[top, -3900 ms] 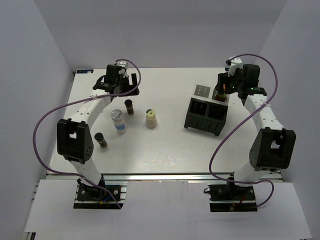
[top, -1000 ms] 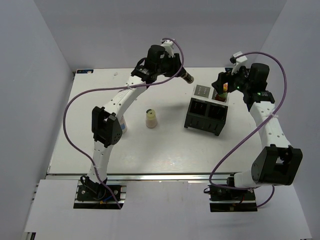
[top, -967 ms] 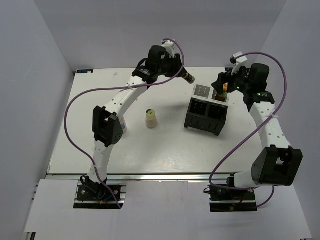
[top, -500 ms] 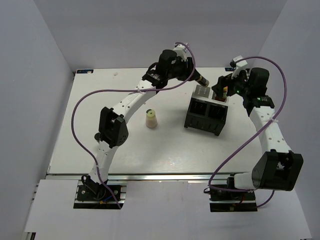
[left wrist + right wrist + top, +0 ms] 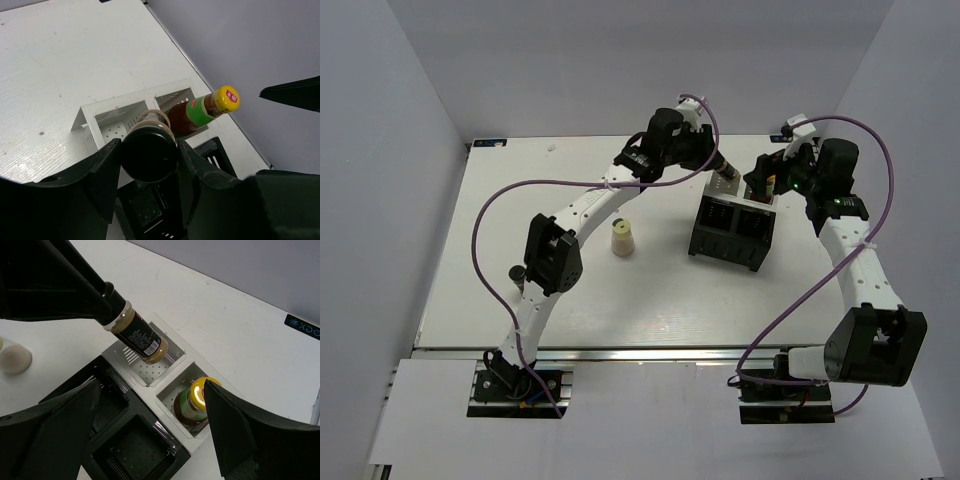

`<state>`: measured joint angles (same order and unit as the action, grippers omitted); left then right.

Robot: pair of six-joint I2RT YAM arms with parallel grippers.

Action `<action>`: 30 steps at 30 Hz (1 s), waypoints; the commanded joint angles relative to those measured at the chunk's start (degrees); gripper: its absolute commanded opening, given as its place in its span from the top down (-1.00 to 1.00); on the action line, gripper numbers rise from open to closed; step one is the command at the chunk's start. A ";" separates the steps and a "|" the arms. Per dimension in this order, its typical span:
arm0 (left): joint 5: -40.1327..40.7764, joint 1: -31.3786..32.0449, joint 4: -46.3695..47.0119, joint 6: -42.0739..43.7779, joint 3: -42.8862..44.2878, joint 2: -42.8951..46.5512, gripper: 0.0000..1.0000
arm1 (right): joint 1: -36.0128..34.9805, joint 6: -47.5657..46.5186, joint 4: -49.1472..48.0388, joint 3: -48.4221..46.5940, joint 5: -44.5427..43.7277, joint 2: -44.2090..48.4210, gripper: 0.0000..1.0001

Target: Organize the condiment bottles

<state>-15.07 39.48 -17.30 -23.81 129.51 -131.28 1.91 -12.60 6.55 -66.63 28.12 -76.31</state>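
The left gripper (image 5: 148,170) clamps a dark black-lidded jar (image 5: 134,332), tilted over the white compartment (image 5: 150,371) beside the one holding the red sauce bottle (image 5: 193,401); the right gripper (image 5: 150,385) hangs above that bottle, jaws wide, gripping nothing. The cream bottle (image 5: 622,238) stands apart on the table (image 5: 510,190).

The left gripper (image 5: 103,289) swallows the lid of the dark jar (image 5: 137,337) tilted over the white bin (image 5: 162,399), its label print too small to read. The red sauce bottle (image 5: 194,401) is sunk in that bin from the shoulder down. From above, the left arm (image 5: 552,265) hides only part of a second dark jar (image 5: 517,272) near the table's (image 5: 650,300) left edge.
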 commanded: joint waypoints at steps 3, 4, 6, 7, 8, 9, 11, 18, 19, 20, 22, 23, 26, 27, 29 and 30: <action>2.85 0.59 1.57 1.93 2.59 -0.29 1.00 | 0.20 0.03 -2.94 0.45 -0.70 2.13 -0.78; 3.03 0.59 1.57 2.02 2.67 -0.55 1.00 | 0.20 -0.05 -2.94 0.54 -0.70 2.13 -0.78; 3.47 0.68 1.39 2.37 2.85 -0.82 1.00 | 0.20 -0.05 -3.03 0.71 -0.87 2.31 -0.78; 3.47 0.68 1.39 2.45 2.85 -1.08 1.00 | 0.20 -0.06 -3.12 0.89 -0.87 2.48 -0.78; 3.38 0.68 1.30 2.63 2.94 -1.08 1.00 | 0.20 -0.06 -3.12 0.98 -1.05 2.57 -0.78; 3.55 0.68 1.13 2.72 2.85 -1.08 1.00 | 0.20 -0.06 -3.12 1.06 -1.05 2.66 -0.78; 3.64 0.77 1.04 2.98 2.85 -0.99 1.00 | 0.20 -0.06 -3.38 1.33 -1.14 2.75 -0.78; 3.21 0.77 1.74 3.60 3.11 -1.96 1.00 | 0.20 -0.06 -3.29 1.24 -0.96 2.57 -0.78; 3.03 0.86 1.83 3.51 3.11 -2.22 1.00 | 0.20 0.03 -3.29 1.15 -1.05 2.57 -0.78; 3.03 0.86 1.92 3.51 3.11 -2.66 1.00 | 0.20 -0.05 -3.29 1.15 -1.05 2.57 -0.78; 2.94 1.03 1.83 3.42 3.11 -3.01 1.00 | 0.20 -0.06 -3.29 1.15 -1.22 2.57 -0.78; 2.94 1.03 1.83 3.51 3.11 -3.36 1.00 | 0.20 -0.14 -3.29 1.24 -1.31 2.57 -0.78; 3.20 1.21 1.74 3.60 3.11 -3.71 1.00 | 0.20 -0.23 -3.29 1.33 -1.40 2.57 -0.78; 3.21 1.21 1.66 3.60 3.20 -3.80 1.00 | 0.20 -0.14 -3.47 1.42 -1.49 2.57 -0.78; 3.38 1.21 1.74 3.69 3.20 -4.07 0.89 | 0.20 -0.14 -3.38 1.50 -1.40 2.57 -0.78; 3.47 1.21 1.74 3.69 3.20 -4.15 0.73 | 0.20 -0.06 -3.38 1.59 -1.40 2.57 -0.78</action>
<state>-11.99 40.21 -17.08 -20.78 130.26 -136.09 1.91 -12.60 5.80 -65.71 27.14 -75.20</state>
